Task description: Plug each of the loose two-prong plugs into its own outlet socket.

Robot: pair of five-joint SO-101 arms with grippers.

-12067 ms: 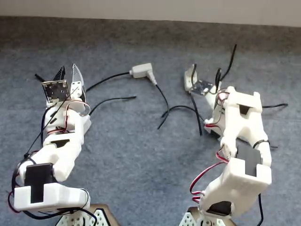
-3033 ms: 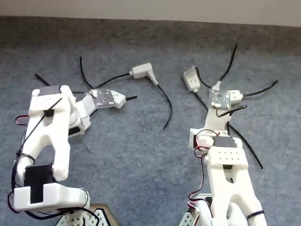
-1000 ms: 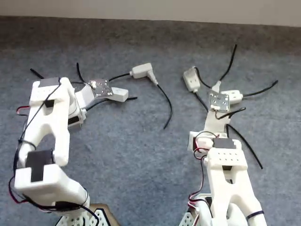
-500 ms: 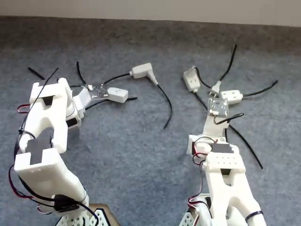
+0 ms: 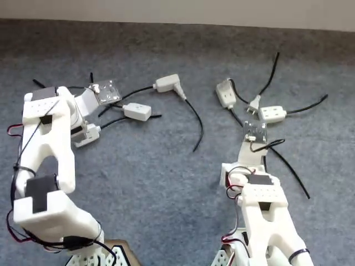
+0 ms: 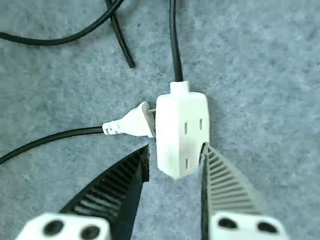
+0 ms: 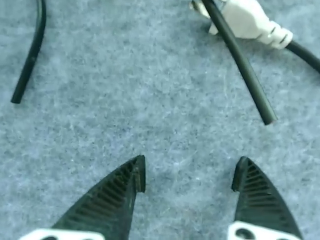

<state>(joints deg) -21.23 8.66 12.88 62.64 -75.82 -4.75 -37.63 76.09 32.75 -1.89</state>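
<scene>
A white outlet socket (image 6: 180,132) lies on the grey carpet, and a white two-prong plug (image 6: 132,125) lies against its side. My left gripper (image 6: 174,150) is open just in front of it, one finger on each side, holding nothing. From above, that outlet (image 5: 137,111) lies right of the left arm (image 5: 50,127). My right gripper (image 7: 191,165) is open over bare carpet, a white plug (image 7: 245,20) a little way ahead of it. In the high view a plug (image 5: 253,104) rests against the end of another outlet (image 5: 272,113).
Two more white outlets lie farther back, one (image 5: 166,83) at the centre and one (image 5: 224,93) to its right. Black cables (image 5: 197,124) curl across the carpet between the arms. A loose cable end (image 7: 242,62) crosses in front of the right gripper.
The left arm has come down to the outlet, its open fingers now on either side of it. The right arm has pulled back slightly toward its base. The outlets and plugs have stayed put.
</scene>
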